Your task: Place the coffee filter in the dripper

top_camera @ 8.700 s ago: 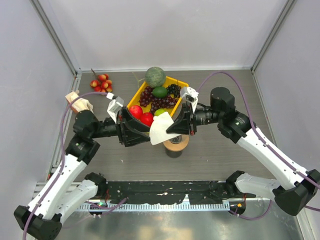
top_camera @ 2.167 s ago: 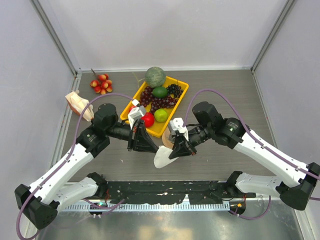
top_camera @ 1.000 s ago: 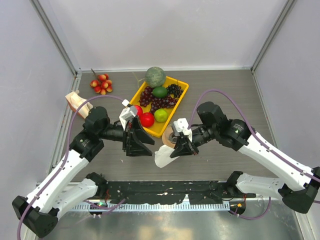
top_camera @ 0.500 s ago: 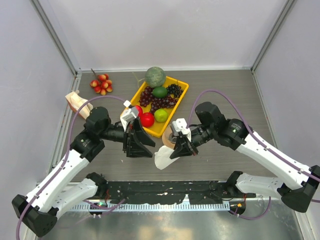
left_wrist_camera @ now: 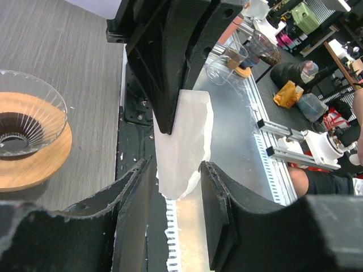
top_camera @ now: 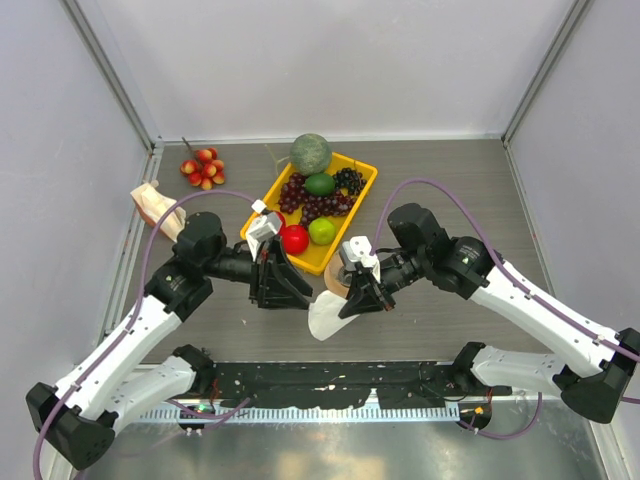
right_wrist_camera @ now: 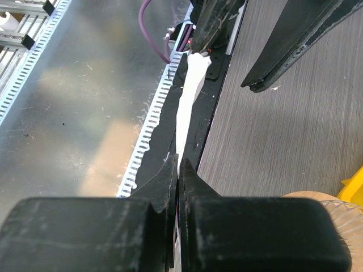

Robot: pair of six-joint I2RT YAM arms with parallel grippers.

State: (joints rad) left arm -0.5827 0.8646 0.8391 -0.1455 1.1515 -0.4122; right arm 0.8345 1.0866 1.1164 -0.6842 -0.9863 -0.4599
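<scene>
The coffee filter [top_camera: 325, 316] is clamped flat between the closed fingers of the right pincer [top_camera: 345, 306]. The left pincer [left_wrist_camera: 176, 168] is spread apart, and the filter's free end is positioned between its fingers. The dripper [left_wrist_camera: 45, 113] is seated on a wooden ring [left_wrist_camera: 39, 164] just beside the right pincer.

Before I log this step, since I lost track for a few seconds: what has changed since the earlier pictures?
Both arms pulled back from over the fruit tray toward their bases, bringing the filter to the near side of the dripper. The right fingers stay shut on it; the left fingers are open around its end. The tray has not moved, and the dripper holds no filter yet.
</scene>
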